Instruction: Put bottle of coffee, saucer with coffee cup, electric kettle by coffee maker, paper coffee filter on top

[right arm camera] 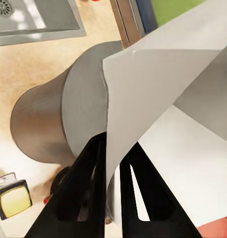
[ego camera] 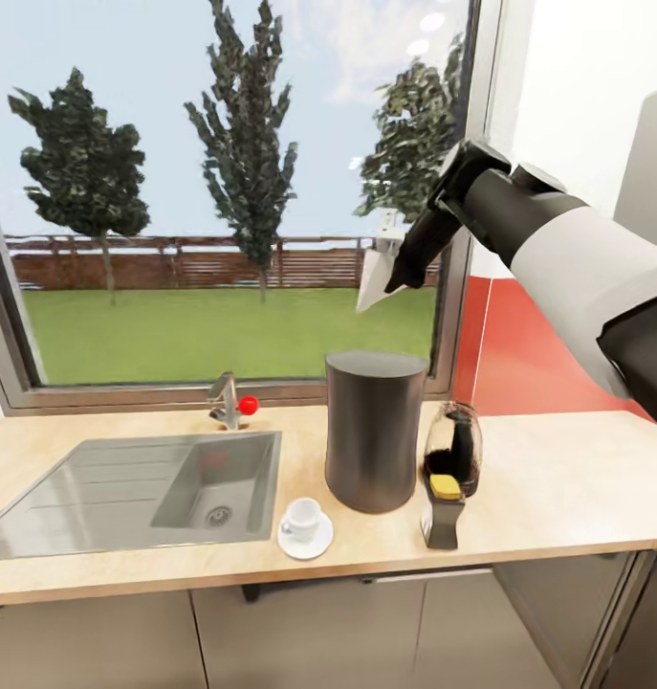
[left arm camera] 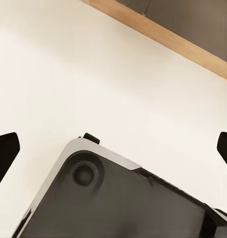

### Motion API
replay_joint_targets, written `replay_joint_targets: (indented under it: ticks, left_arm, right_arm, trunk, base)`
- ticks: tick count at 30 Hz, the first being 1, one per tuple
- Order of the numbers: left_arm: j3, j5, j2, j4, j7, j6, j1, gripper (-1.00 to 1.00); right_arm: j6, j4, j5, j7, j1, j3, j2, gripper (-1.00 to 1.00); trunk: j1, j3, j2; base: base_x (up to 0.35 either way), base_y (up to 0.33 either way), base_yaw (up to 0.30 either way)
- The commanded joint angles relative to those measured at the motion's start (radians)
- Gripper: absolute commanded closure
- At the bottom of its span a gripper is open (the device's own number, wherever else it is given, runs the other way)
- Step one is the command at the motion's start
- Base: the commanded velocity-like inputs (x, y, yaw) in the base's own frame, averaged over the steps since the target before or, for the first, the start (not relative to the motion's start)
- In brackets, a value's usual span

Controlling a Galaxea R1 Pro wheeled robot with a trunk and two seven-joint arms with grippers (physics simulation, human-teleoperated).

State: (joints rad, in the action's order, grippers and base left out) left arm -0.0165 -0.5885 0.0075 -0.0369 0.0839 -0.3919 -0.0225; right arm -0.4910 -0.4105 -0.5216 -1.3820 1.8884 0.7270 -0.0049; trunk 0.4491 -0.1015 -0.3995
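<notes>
On the wooden countertop point(ego camera: 558, 478), frame centre, stood the coffee maker point(ego camera: 374, 431); upper right, the right gripper point(ego camera: 397, 277) pinched the paper filter point(ego camera: 376, 277); the left gripper's point(left arm camera: 113, 148) fingers were spread wide, empty.

A wide window point(ego camera: 223, 191) (trees, lawn outside) backs the wooden countertop point(ego camera: 558, 478).

One coffee maker point(ego camera: 375, 431), one cup point(ego camera: 302, 520), one saucer point(ego camera: 305, 544), one filter point(ego camera: 378, 277), one bottle point(ego camera: 453, 448).

Right gripper point(ego camera: 397, 273) pinches paper coffee filter point(ego camera: 374, 283) above coffee maker point(ego camera: 374, 431); cup point(ego camera: 302, 519) on saucer point(ego camera: 305, 542) near countertop point(ego camera: 558, 478) front edge.
</notes>
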Motion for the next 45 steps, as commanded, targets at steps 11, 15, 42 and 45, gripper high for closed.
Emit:
replay_joint_targets:
  ticks: [11, 15, 42, 45]
  left_arm:
    - [-0.002, -0.013, 0.0, 0.002, 0.008, -0.004, -0.001, -1.0]
    - [-0.001, -0.013, 0.0, 0.002, 0.008, -0.004, -0.001, -1.0]
    - [0.001, -0.017, 0.002, 0.002, 0.008, -0.004, -0.001, -1.0]
    - [0.001, -0.017, 0.002, 0.002, 0.008, -0.004, -0.001, -1.0]
  right_arm:
    - [0.043, 0.072, -0.001, -0.008, 0.0, 0.04, 0.011, 1.0]
    - [0.05, 0.079, -0.001, -0.008, 0.0, 0.046, 0.012, 1.0]
    - [0.189, 0.267, -0.005, -0.006, -0.002, 0.066, 0.06, 1.0]
    - [0.191, 0.269, -0.006, -0.005, -0.002, 0.066, 0.061, 1.0]
  trunk:
    - [0.001, 0.0, -0.001]
    - [0.001, 0.0, -0.001]
    - [0.001, 0.0, -0.001]
    - [0.001, 0.0, -0.001]
  base:
    - [0.123, 0.0, 0.0]
    - [0.005, 0.0, 0.0]
    - [0.0, 0.0, 0.0]
    - [0.0, 0.0, 0.0]
